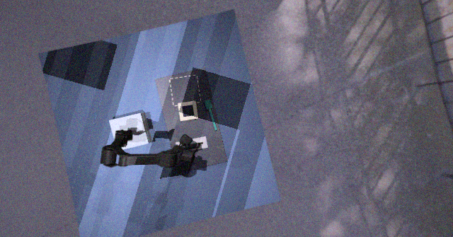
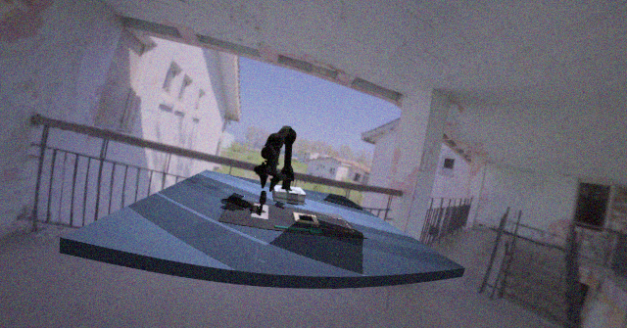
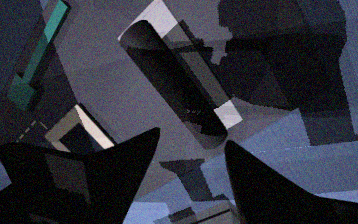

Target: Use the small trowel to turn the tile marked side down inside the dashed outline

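The tile (image 1: 188, 110) (image 2: 306, 217) (image 3: 80, 137) lies flat on the mat (image 1: 216, 155), cream with a dark square facing up. It lies beside the near end of the dashed outline (image 1: 182, 76). What looks like the trowel, a thick black handle (image 2: 263, 198) (image 3: 172, 82) (image 1: 204, 140) over a pale rectangular plate (image 3: 228, 115), rests at the other end of the mat. My gripper (image 1: 199, 146) (image 2: 267, 187) (image 3: 192, 138) is open and empty above the trowel. The handle runs diagonally in the wrist view, its lower end showing between the fingertips. The arm partly hides it in the top view.
A flat teal tool-shaped piece (image 1: 212, 118) (image 2: 304, 229) (image 3: 42, 52) lies along the mat's edge beside the tile. A white block (image 1: 115, 124) (image 2: 296, 197) stands beside the mat, near the arm's base. Dark shadows cross the blue table (image 1: 255, 191) and the mat.
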You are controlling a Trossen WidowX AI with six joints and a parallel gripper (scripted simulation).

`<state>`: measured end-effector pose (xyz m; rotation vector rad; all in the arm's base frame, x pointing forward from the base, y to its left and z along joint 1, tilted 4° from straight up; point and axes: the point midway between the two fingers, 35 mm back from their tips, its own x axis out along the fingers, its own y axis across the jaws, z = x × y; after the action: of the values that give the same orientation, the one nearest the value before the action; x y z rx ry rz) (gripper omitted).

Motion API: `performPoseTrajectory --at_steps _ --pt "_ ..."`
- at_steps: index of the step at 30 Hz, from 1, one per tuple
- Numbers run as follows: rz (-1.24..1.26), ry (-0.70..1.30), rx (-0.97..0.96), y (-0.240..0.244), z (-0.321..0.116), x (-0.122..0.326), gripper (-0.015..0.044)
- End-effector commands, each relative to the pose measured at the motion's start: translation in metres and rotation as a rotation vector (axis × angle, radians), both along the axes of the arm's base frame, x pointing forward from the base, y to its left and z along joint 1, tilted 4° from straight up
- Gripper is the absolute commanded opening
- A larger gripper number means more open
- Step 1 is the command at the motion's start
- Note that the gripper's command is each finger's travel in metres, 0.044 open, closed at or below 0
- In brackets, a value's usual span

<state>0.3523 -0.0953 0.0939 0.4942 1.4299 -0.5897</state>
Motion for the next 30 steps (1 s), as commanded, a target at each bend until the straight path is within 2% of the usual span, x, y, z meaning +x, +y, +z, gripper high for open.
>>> performPoseTrajectory --at_steps 1,19,30 --pt "0.153 0.016 -0.010 -0.001 0.002 0.007 0.0270" --pt "0.751 0.064 -0.038 -0.004 0.011 0.033 0.0270" --pt "0.775 0.066 -0.039 -0.004 0.007 0.034 0.0270"
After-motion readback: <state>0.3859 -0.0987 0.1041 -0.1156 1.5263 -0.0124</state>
